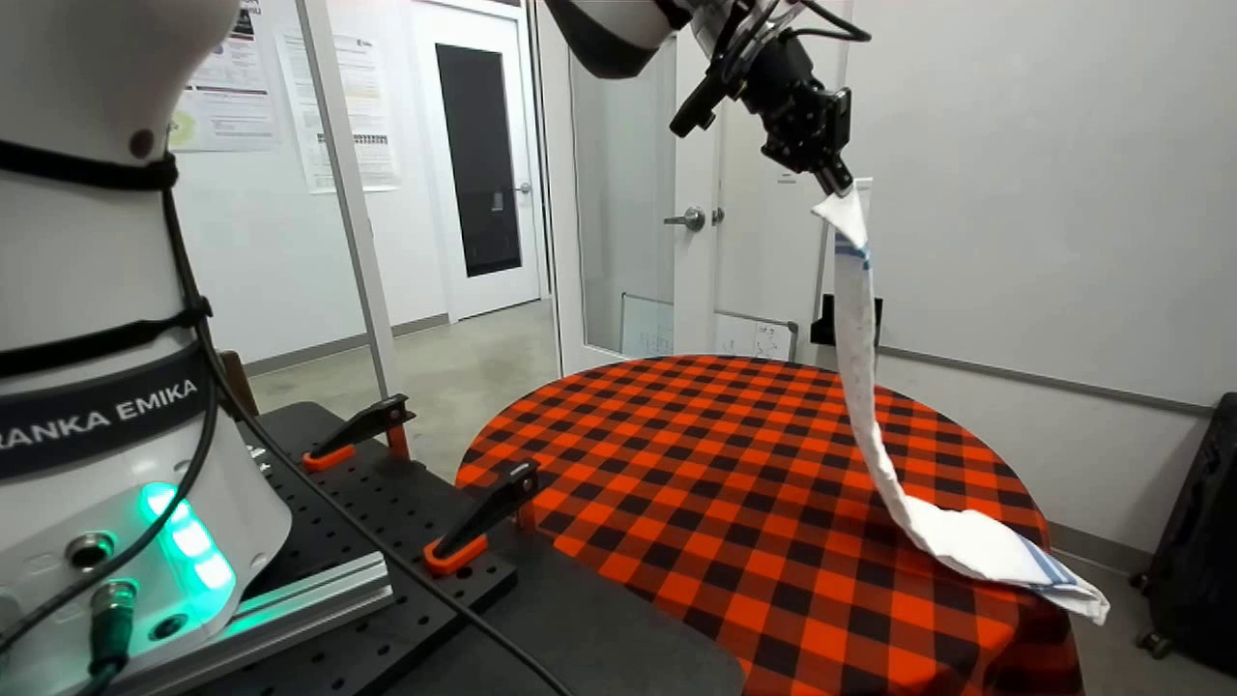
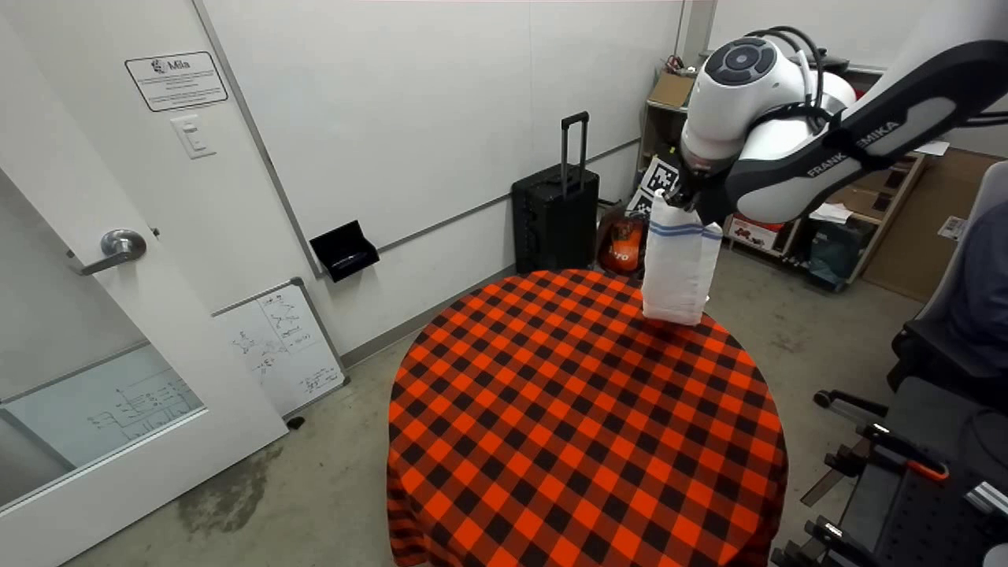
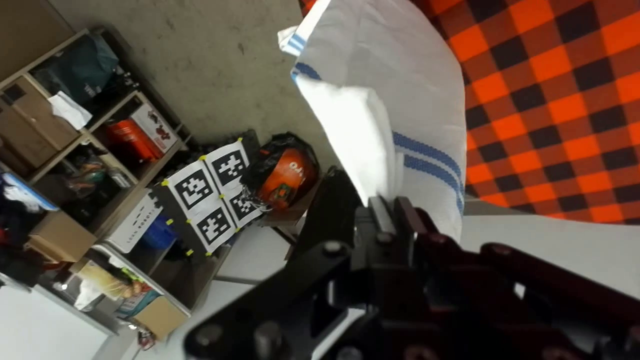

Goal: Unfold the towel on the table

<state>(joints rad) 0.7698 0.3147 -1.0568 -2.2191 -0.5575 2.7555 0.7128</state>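
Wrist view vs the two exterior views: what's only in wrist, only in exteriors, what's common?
Wrist only: the white box lettered LEAN ROBOT.
Exteriors only, in both: the lever door handle and a small scribbled whiteboard.
Shared: the gripper pinching a striped end of the towel, plus the checked table.

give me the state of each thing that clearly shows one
Table, cloth-covered
Towel, held up by one end, the other lying on the table and over its edge
Gripper, shut on the towel's upper end
Near door, open
Suitcase, upright, handle extended
Base lights, lit green
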